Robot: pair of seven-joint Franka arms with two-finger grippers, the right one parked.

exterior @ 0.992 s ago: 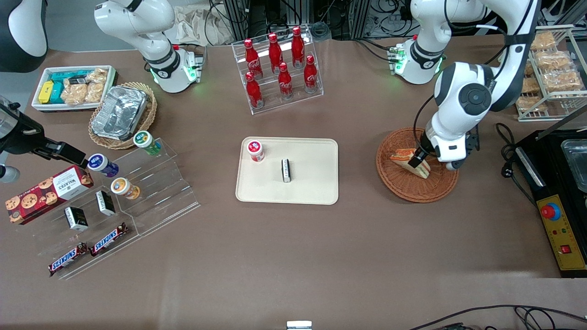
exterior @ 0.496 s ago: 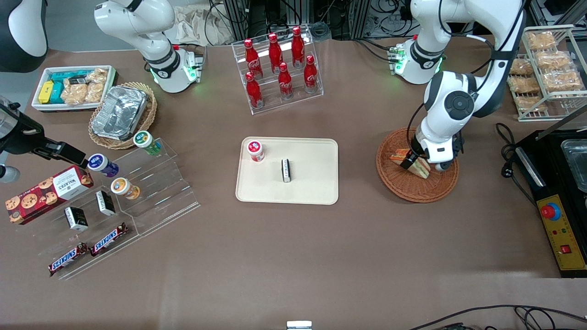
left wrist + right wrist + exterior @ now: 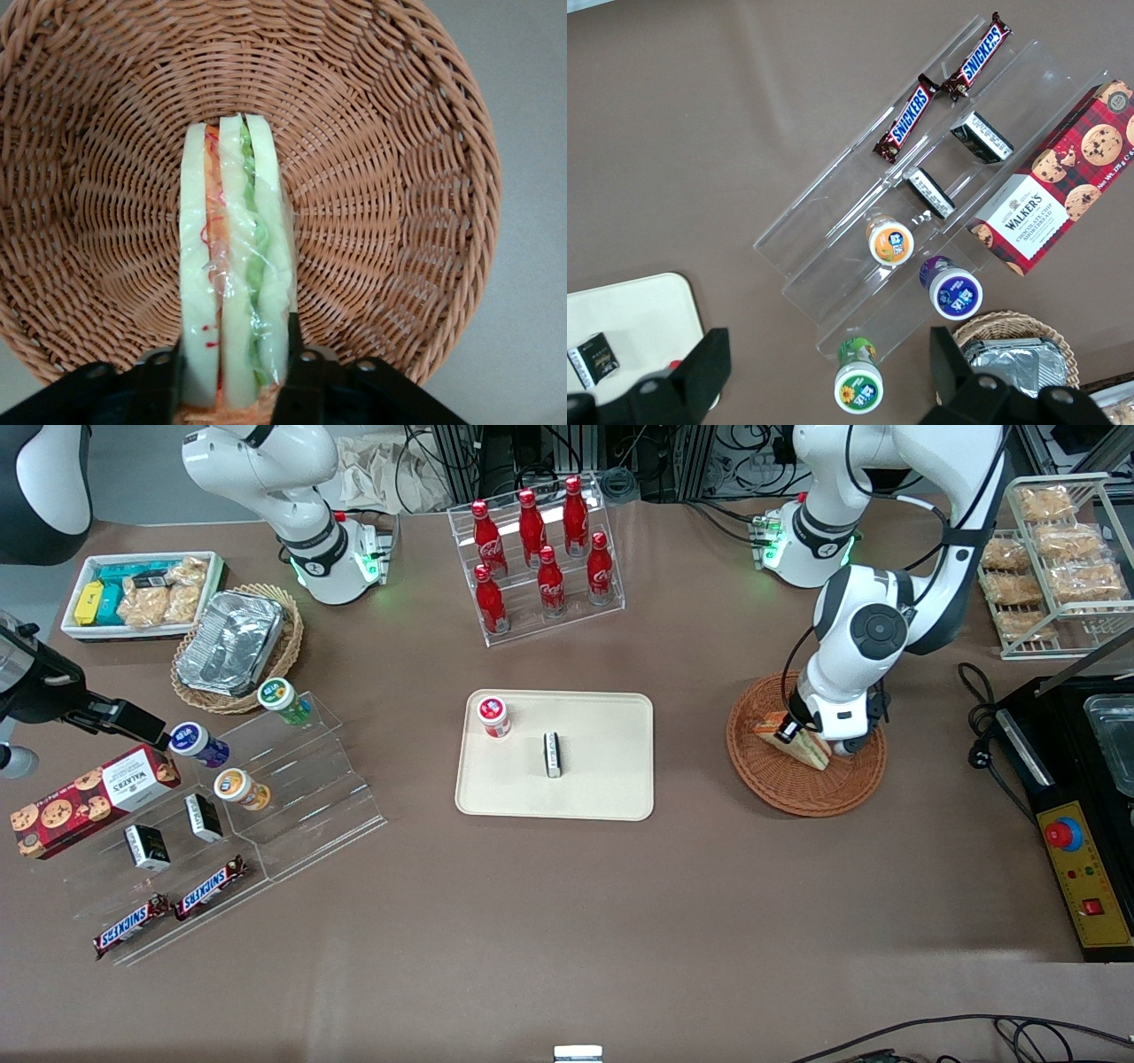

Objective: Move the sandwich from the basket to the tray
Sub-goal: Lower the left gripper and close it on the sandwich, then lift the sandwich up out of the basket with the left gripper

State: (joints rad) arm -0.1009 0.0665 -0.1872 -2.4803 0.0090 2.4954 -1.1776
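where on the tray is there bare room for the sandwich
The tray is bare at the end toward the basket, and along its edge nearest the front camera. The red-capped cup stands toward the other end, and the small black box in the middle. The gripper is down in the basket, fingers either side of the sandwich.
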